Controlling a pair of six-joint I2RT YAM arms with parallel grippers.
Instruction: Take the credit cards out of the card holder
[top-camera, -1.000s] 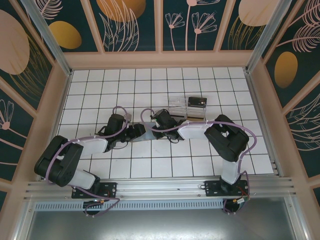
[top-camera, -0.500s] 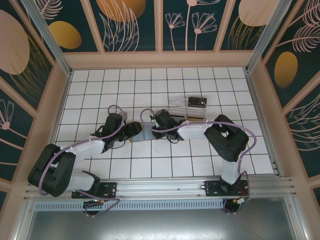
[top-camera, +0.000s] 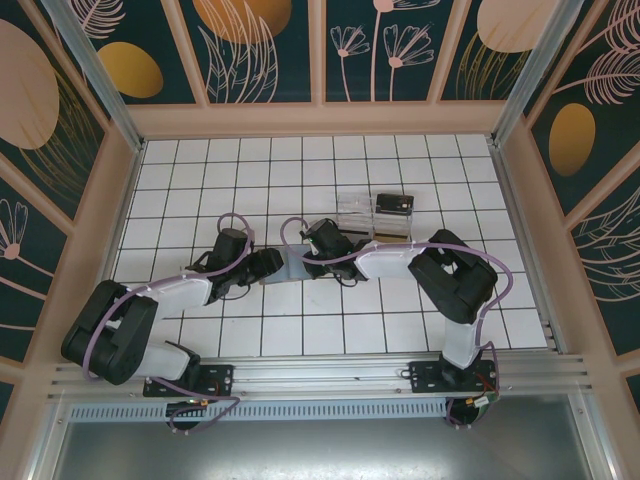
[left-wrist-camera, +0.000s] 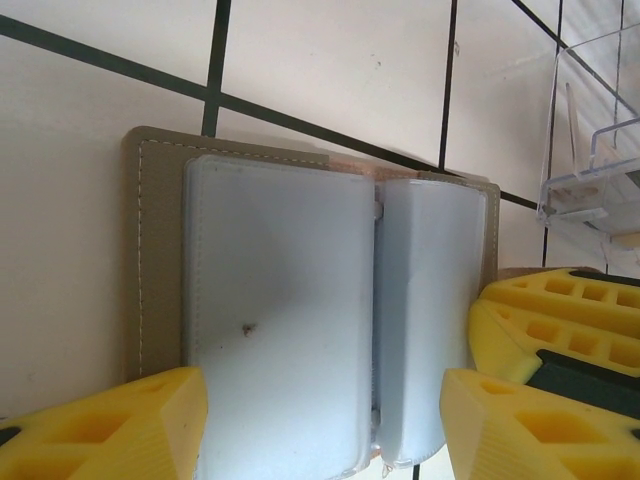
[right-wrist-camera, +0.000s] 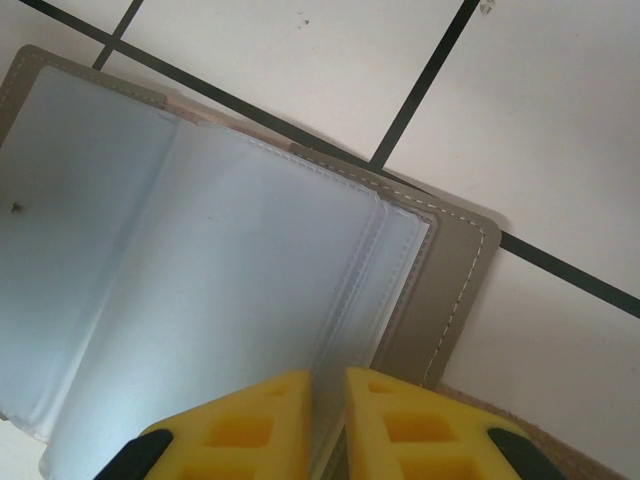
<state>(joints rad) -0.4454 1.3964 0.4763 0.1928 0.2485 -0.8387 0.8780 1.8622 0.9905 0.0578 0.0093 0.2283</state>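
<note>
Card holder (left-wrist-camera: 280, 330) lies open mid bench (top-camera: 180, 200), well off every edge. Right end effector (right-wrist-camera: 325, 420) pinches its inner sleeve (right-wrist-camera: 250, 300); left end effector (left-wrist-camera: 320, 420) straddles it, jaws apart. We want the right pinning it flat, the left closing on a card edge only.

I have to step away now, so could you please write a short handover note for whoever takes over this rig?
Left gripper: open, straddling the open card holder.
Right gripper: shut on the card holder.
One dark credit card lies in the clear tray, out of the holder.
Done: that card is out.
Left: no card shows in the visible panels; check whether any remain inside.
</note>
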